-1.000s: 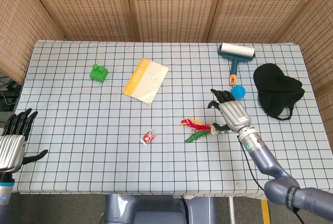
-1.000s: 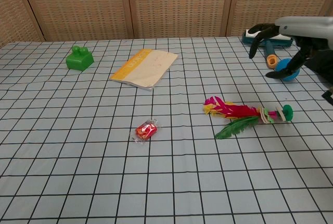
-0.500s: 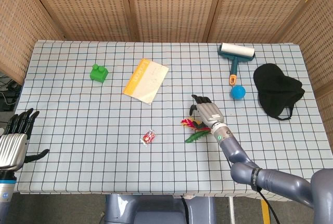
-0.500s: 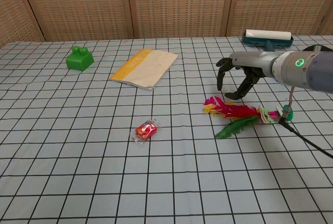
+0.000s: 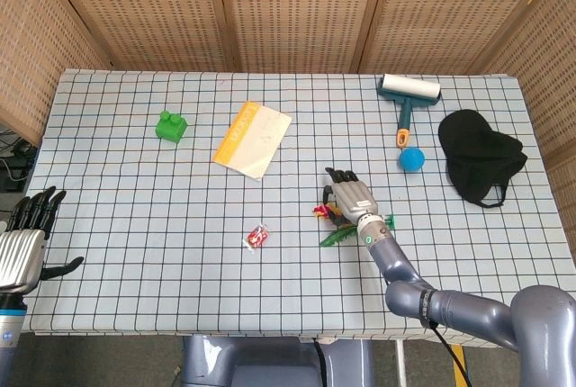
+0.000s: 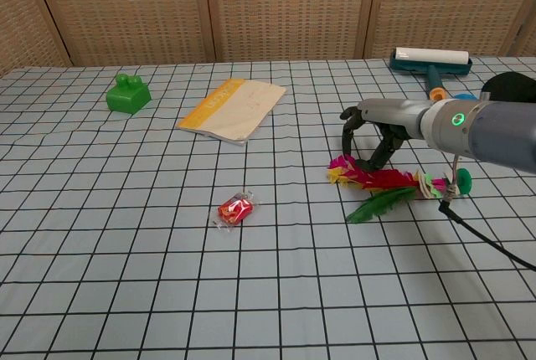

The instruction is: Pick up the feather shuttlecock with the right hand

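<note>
Far left in the head view, the left hand (image 5: 25,247) hangs off the table (image 5: 135,252) edge, fingers spread, holding nothing. The chest view doesn't catch it at all.

On the table, a green block (image 5: 171,125) sits toward the back left. To its right is a booklet (image 5: 253,139) with a yellow edge, lying flat. Nearer the front, there's a small red candy (image 5: 257,238) in a clear wrapper, on its own.

Then the shuttlecock (image 6: 394,186): it lies on its side right of center, pink and yellow feathers pointing left, a green feather splayed toward the front, and the green base on the right end. The right hand (image 6: 368,131) is directly over the feather end, palm down, fingers (image 6: 347,130) curled downward like a claw, tips at or just above the pink feathers. Can't tell from either view if they're actually touching, but it isn't grasped: the shuttlecock is flat on the table and the fingers are apart.

Further right at the back is a lint roller (image 5: 408,95), and a blue ball (image 5: 412,159) sits just past the end of its orange handle. Far right, a black cap (image 5: 479,155).
</note>
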